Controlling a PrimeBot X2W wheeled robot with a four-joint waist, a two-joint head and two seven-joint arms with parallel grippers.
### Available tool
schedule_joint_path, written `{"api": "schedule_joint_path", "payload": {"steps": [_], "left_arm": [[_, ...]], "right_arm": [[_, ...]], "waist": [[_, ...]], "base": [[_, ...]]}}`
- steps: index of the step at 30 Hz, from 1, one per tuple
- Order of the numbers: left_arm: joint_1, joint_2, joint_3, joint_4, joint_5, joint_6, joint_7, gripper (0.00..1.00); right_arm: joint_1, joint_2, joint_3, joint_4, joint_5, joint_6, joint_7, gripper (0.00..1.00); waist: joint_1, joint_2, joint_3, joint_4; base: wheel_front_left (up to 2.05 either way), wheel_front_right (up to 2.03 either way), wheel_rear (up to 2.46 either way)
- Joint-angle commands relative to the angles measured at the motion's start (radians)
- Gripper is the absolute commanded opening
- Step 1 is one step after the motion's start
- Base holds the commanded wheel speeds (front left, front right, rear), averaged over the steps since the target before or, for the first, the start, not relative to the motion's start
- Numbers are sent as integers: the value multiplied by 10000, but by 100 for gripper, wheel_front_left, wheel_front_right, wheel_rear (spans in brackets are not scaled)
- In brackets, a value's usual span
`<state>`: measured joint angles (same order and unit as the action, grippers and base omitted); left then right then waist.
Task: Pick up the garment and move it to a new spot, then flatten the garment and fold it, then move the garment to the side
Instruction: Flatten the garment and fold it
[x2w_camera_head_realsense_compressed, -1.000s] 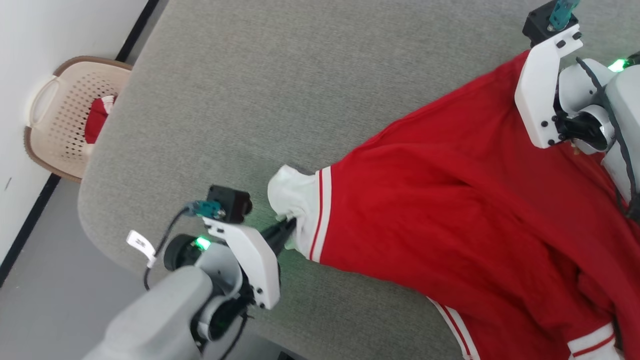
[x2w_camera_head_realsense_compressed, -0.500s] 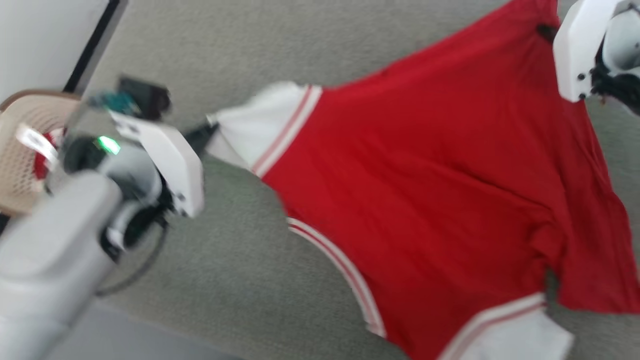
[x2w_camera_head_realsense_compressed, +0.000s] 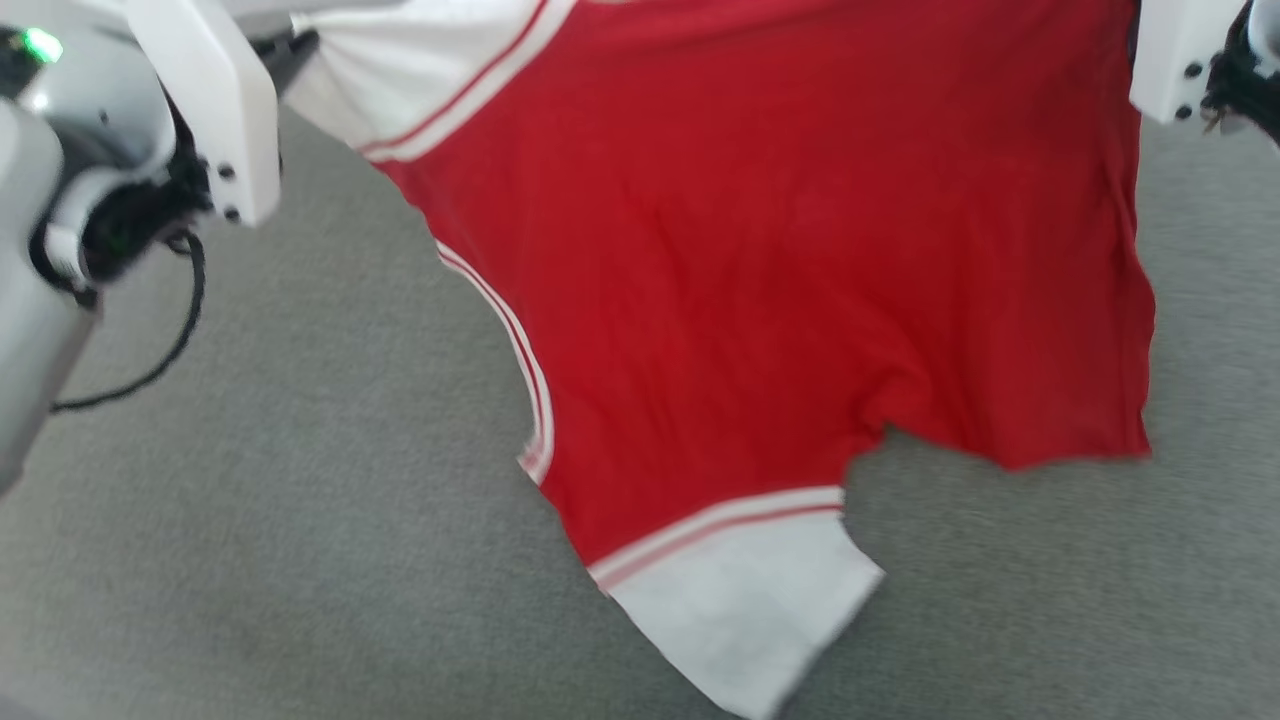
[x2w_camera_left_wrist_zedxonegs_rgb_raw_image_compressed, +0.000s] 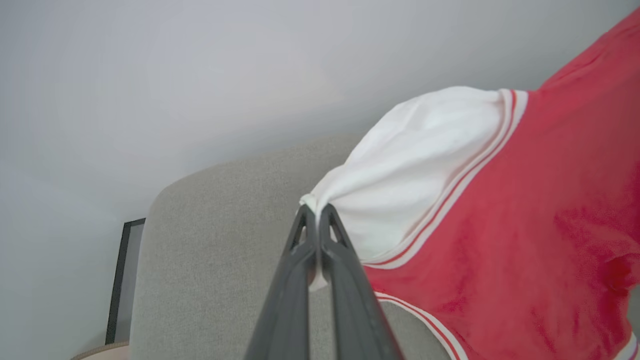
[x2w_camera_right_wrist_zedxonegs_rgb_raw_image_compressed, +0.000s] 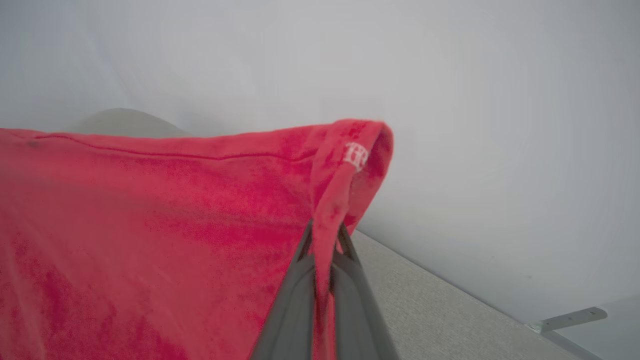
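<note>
At the far left of the head view, the smooth white shell of the left arm (x2w_camera_head_realsense_compressed: 215, 110) is seen, with a thin black cable (x2w_camera_head_realsense_compressed: 175, 340) looped below it. In the left wrist view, the two long dark fingers (x2w_camera_left_wrist_zedxonegs_rgb_raw_image_compressed: 292, 285) of the left gripper (x2w_camera_left_wrist_zedxonegs_rgb_raw_image_compressed: 316, 212) are pressed together on a bunched fold of the white sleeve end (x2w_camera_left_wrist_zedxonegs_rgb_raw_image_compressed: 410, 165), which is pinched between them. The garment (x2w_camera_head_realsense_compressed: 780, 250), a soft red cloth edged with thin white stripe trim (x2w_camera_head_realsense_compressed: 530, 370), is stretched between the two grippers over the grey, finely textured desk (x2w_camera_head_realsense_compressed: 300, 520), its body spread as a broad, lightly wrinkled sheet. A second white sleeve end (x2w_camera_head_realsense_compressed: 740, 610) is draped lowest; whether it touches the desk cannot be told. At the right, a rolled red corner bearing a small white mark (x2w_camera_right_wrist_zedxonegs_rgb_raw_image_compressed: 356, 156) is clamped between the closed fingers of the right gripper (x2w_camera_right_wrist_zedxonegs_rgb_raw_image_compressed: 325, 240)
</note>
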<state>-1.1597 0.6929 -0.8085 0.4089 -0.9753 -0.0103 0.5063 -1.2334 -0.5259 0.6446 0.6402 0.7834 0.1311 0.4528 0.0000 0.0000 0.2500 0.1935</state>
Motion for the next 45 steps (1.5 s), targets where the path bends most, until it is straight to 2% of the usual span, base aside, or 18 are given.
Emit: {"api": "schedule_joint_path", "payload": {"steps": [1, 6, 11, 16, 17, 20, 25, 29, 33, 37, 41, 43, 45], "left_arm": [[-247, 3, -8, 145, 156, -56, 56, 0], [-1147, -328, -64, 1039, 349, -332, 111, 0], [-2300, -922, -11, 2101, 970, -452, -848, 0], [-3786, -1569, 46, 3217, 1818, -457, -2556, 0], [-3786, -1569, 46, 3217, 1818, -457, -2556, 0], [-4796, -1850, 128, 3900, 2427, -275, -3931, 0], [-6112, -2283, 211, 5036, 3326, 269, -6347, 0], [-6452, -2712, 139, 5725, 3517, 47, -7401, 0], [-5889, -2984, -58, 6376, 3485, -552, -7586, 0], [-5121, -3282, -400, 7028, 3196, -1039, -7111, 0], [-4087, -3474, -741, 7227, 2749, -1193, -6245, 0], [-3413, -3591, -1063, 6857, 2381, -1195, -5480, 0], [-2818, -3443, -1358, 6298, 1785, -1188, -4722, 0]], "right_arm": [[-110, 50, -79, -71, 50, -7, -48, 0], [-414, 158, -461, -57, -324, -7, -66, 0], [-1036, 562, -1088, 584, -1011, -7, -537, 0], [-1998, 1192, -1865, 1758, -2108, -7, -1834, 0], [-1998, 1192, -1865, 1758, -2108, -7, -1834, 0], [-2621, 1564, -2249, 2450, -2853, -7, -2981, 0], [-3436, 2078, -2798, 3488, -4195, -7, -5302, 0], [-3672, 2470, -2939, 4329, -4996, -7, -6323, 0], [-3194, 2970, -2582, 5020, -5059, -7, -6238, 0], [-2563, 3149, -2008, 5237, -4500, -7, -5806, 0], [-1715, 3017, -1439, 5083, -3639, -7, -5062, 0], [-1248, 2837, -1168, 4829, -3167, -7, -4742, 0], [-674, 2661, -939, 4464, -2607, -7, -4384, 0]], "waist": [[0, 0, -272, -293], [0, 0, -373, -604], [0, 0, 43, -846], [0, 0, 797, -1054], [0, 0, 797, -1054], [0, 0, 1215, -1143], [0, 0, 1697, -1170], [0, 0, 1895, -1058], [0, 0, 1944, -898], [0, 0, 1896, -709], [0, 0, 1735, -500], [0, 0, 1598, -409], [0, 0, 1432, -316]], "base": [[0, 0, 0], [0, 0, 0], [0, 0, 0], [0, 0, 0], [0, 0, 0], [0, 0, 0], [0, 0, 0], [0, 0, 0], [0, 0, 0], [0, 0, 0], [0, 0, 0], [0, 0, 0], [0, 0, 0]]}}
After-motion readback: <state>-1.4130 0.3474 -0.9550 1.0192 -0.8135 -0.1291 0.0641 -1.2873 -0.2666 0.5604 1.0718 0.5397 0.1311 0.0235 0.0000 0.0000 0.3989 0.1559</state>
